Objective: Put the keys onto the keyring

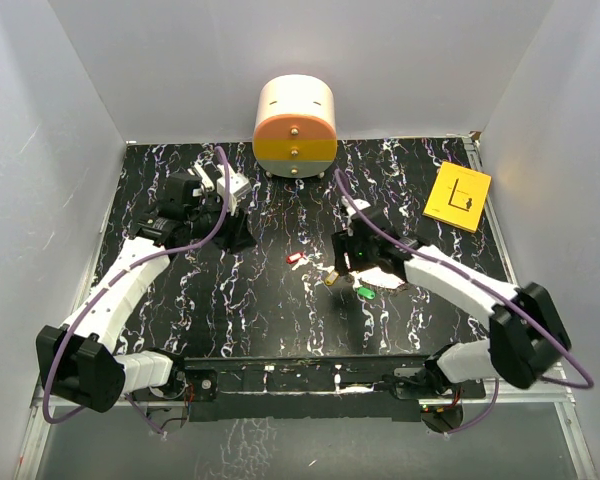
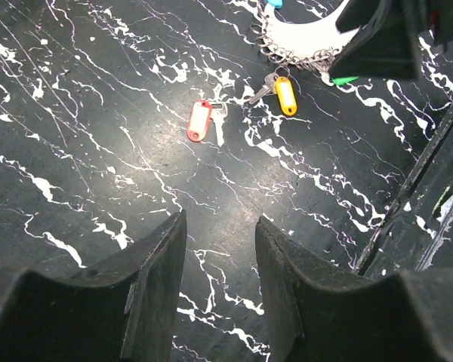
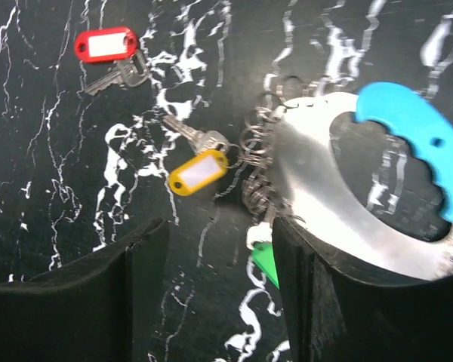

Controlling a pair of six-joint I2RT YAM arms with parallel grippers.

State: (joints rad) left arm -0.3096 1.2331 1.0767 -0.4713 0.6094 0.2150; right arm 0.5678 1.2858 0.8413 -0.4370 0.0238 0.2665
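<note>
The keyring (image 3: 340,207) is a wide silver ring with a blue grip (image 3: 408,139) and a cluster of small split rings. It lies on the black marbled table. A yellow-tagged key (image 3: 200,172) lies against those small rings. A red-tagged key (image 3: 106,44) lies apart to the left. A green tag (image 3: 266,264) peeks out beside my right finger. My right gripper (image 3: 215,234) is open just over the table by the ring, holding nothing. My left gripper (image 2: 220,226) is open over bare table. From there the red key (image 2: 199,121) and yellow key (image 2: 285,96) lie ahead.
An orange-and-cream drum (image 1: 295,125) stands at the back centre. A yellow card (image 1: 458,196) lies at the back right. White walls close in the table on three sides, and the arms' base rail (image 1: 300,375) runs along the near edge.
</note>
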